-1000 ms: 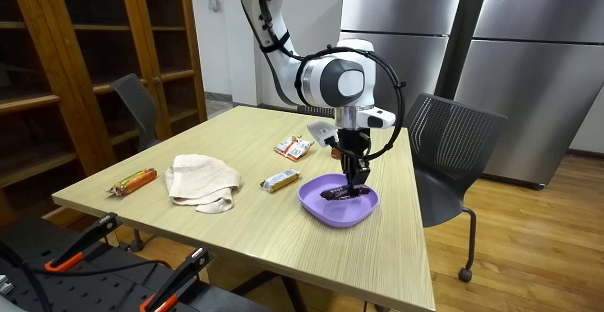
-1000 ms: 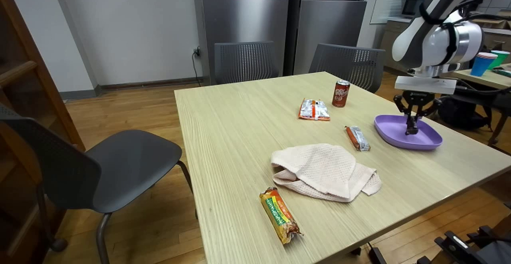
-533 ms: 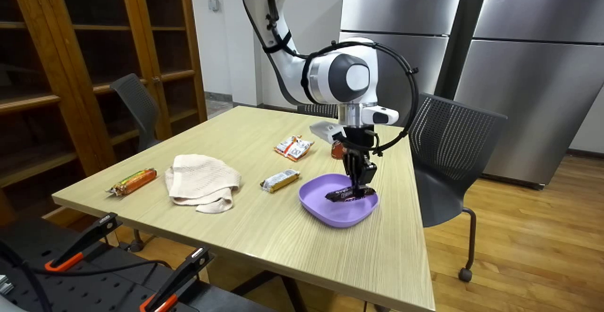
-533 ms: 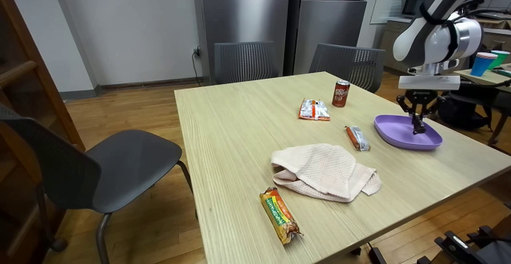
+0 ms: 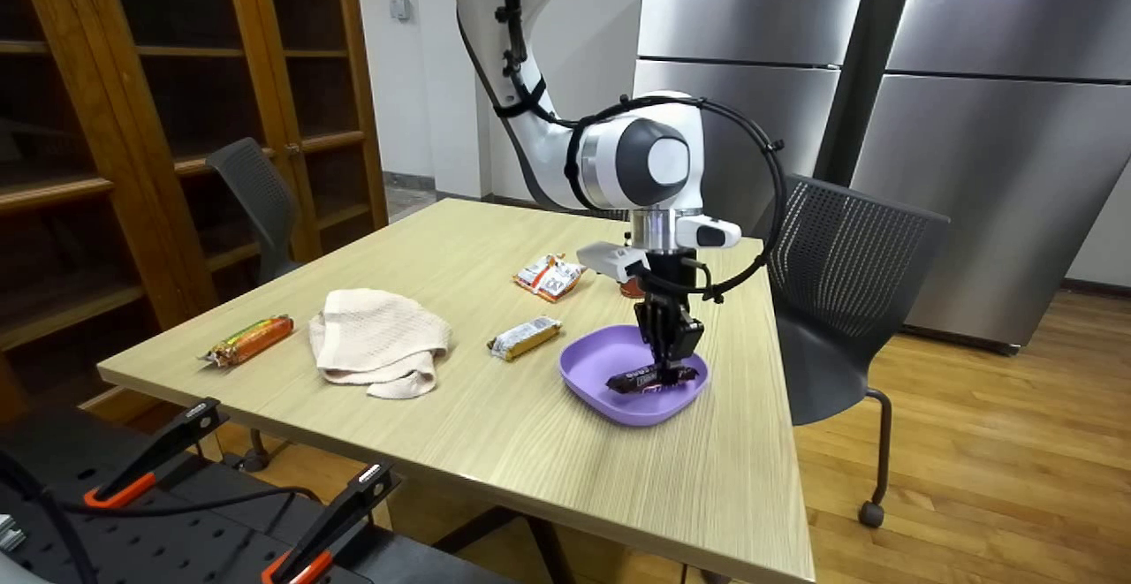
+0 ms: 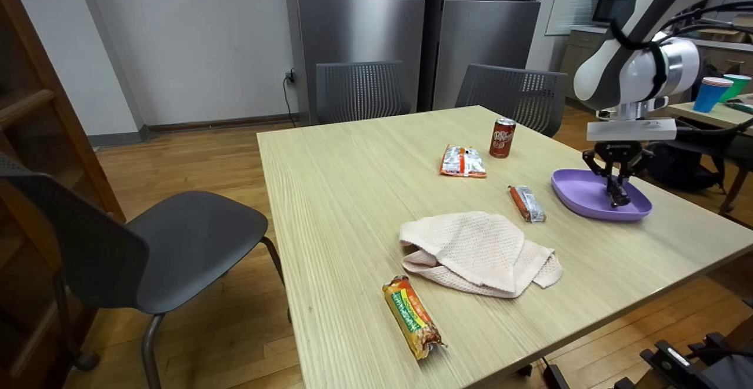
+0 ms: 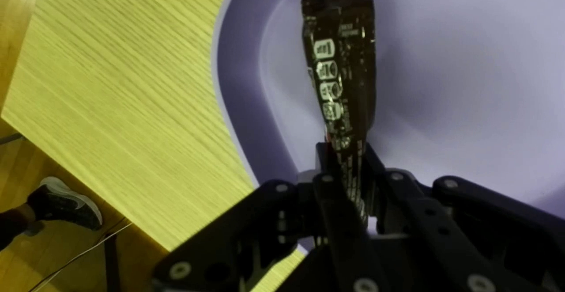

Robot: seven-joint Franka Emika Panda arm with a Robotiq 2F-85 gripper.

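Dark brown glossy-wrapped snack bar (image 7: pixel 342 71): in the wrist view it lies inside the rim of a shallow, rounded purple dish (image 7: pixel 240 62) — whether it touches the bottom I cannot tell.
Black two-fingered gripper (image 7: pixel 348 155): its fingers (image 7: pixel 408 208) are clamped on that bar toward one end.
Stage at the dish: as I judge it, having the bar within the rim is done; letting go is not yet done.
Print on the bar: a column of white panels (image 7: pixel 329 91) shows, the small text too blurred to read; no brand is visible.
Pale wood-grain table (image 5: pixel 707 496): in an exterior view the dish stands near its right edge, a small silver-and-amber wrapped bar (image 5: pixel 526 337) just beside; a crumpled pale pink waffle-weave cloth (image 5: pixel 380 337) lies between there and the left corner, where an orange-and-yellow wrapped bar (image 5: pixel 254 340) rests.
Dark red metal soda can (image 6: pixel 502 138): in an exterior view it stands upright near the table's far right corner, beside a silver-and-orange snack packet (image 6: pixel 463 161) — the can reads "Dr Pepper".
Green label (image 6: pixel 407 311) on the orange-and-yellow wrapped bar: too small to read.
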